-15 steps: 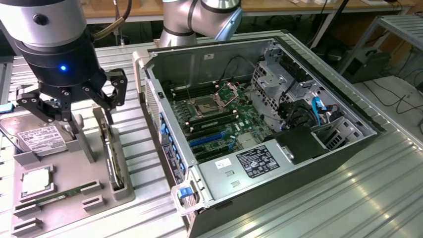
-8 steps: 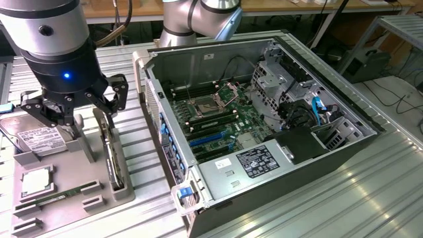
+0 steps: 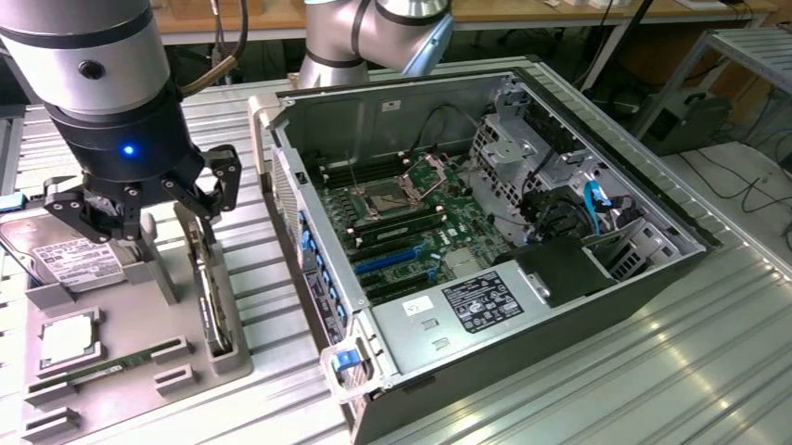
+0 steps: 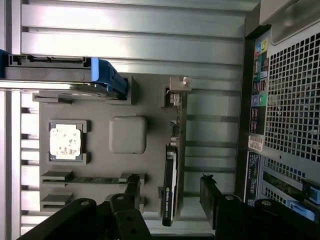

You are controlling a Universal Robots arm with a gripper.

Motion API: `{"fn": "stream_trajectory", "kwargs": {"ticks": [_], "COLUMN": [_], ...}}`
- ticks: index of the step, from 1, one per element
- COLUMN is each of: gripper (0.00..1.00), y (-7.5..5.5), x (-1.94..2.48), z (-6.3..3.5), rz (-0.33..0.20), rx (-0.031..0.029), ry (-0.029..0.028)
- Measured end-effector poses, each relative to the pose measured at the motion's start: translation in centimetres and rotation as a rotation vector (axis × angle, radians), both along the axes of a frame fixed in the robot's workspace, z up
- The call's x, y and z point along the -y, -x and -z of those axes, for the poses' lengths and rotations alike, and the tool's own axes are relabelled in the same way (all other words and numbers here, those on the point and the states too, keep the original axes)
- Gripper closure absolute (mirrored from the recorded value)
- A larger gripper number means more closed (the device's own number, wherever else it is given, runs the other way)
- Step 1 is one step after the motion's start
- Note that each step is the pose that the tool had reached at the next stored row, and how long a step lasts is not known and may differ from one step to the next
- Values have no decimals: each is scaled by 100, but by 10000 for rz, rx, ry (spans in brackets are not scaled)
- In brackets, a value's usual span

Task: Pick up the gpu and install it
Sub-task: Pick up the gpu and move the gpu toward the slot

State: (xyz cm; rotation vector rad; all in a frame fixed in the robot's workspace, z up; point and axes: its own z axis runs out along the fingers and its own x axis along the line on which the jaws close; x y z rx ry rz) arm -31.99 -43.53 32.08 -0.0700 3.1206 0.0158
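Observation:
The gpu (image 3: 213,297) is a thin dark card standing on its edge in a slot of the grey parts tray (image 3: 143,315), at the exterior view's left. In the wrist view the gpu (image 4: 171,170) runs lengthwise, with its silvery bracket (image 4: 178,92) at the far end. My gripper (image 3: 146,215) hangs open just above the tray. Its two black fingertips (image 4: 133,186) stand on either side of the card, and my gripper (image 4: 170,189) holds nothing. A gap shows between each finger and the card.
The tray also carries a silver hard drive (image 3: 69,255), a square processor (image 3: 69,338) and a green memory stick (image 3: 99,373). To the exterior view's right lies the open computer case (image 3: 644,232), with its motherboard (image 3: 409,227) and blue slots (image 3: 389,262) exposed.

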Motion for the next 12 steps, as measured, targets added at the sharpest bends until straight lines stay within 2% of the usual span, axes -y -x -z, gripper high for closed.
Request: {"fn": "stream_trajectory", "kwargs": {"ticks": [12], "gripper": [40], "y": [0], "x": [0], "z": [113], "rz": [9], "rx": [0], "ry": [0]}}
